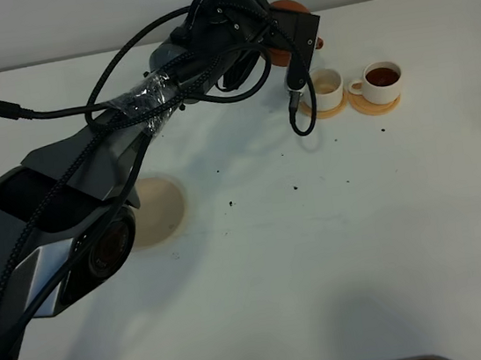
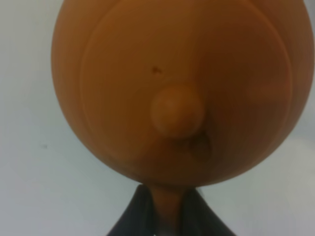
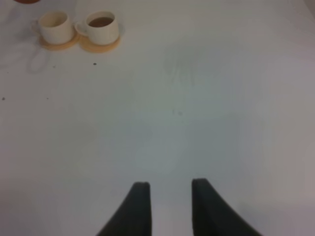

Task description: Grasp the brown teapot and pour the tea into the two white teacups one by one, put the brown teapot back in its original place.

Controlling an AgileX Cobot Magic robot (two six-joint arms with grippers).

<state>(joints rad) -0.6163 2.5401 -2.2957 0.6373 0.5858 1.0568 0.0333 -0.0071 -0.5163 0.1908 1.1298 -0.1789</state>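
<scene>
Clamping the loop handle of the brown teapot [image 2: 162, 83], the left tool [image 2: 166, 201] holds the pot at the far side of the tabletop [image 1: 338, 247], just beyond the two white teacups. The nearer teacup [image 1: 327, 85] shows a pale inside. The other teacup [image 1: 383, 81] holds dark tea [image 1: 383, 75]. Each stands on a small orange coaster [image 1: 374, 108]. The large pale coaster [image 1: 160, 210] lies well apart from the pot. The right tool [image 3: 170, 196] hangs over the tabletop, its fingers apart.

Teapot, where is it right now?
The teapot is near the top of the high view, right of centre, held in the left gripper just behind the left-hand cup.
</scene>
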